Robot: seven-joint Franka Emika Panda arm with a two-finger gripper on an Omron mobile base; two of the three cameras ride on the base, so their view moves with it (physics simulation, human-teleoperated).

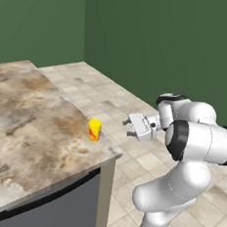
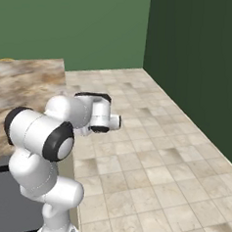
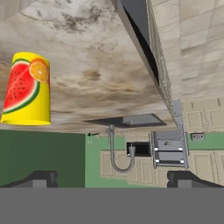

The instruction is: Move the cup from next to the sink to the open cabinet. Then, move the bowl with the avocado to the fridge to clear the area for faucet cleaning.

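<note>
The yellow cup [image 1: 94, 130] stands upright near the bench's [image 1: 31, 122] right edge; the empty end effector [image 1: 129, 128], fingers apart, hovers over open floor [image 1: 135, 108] beside it.

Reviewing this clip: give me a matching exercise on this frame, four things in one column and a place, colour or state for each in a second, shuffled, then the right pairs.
Things
1. cup
2. gripper
3. counter
4. faucet

Descriptions
A. jaws open, holding nothing, off the counter's edge over the tiled floor
B. slim grey arched tube, seen in the hand view
C. yellow, upright near the counter's corner
D. mottled brown and cream stone top

Pairs: 1-C, 2-A, 3-D, 4-B
</note>
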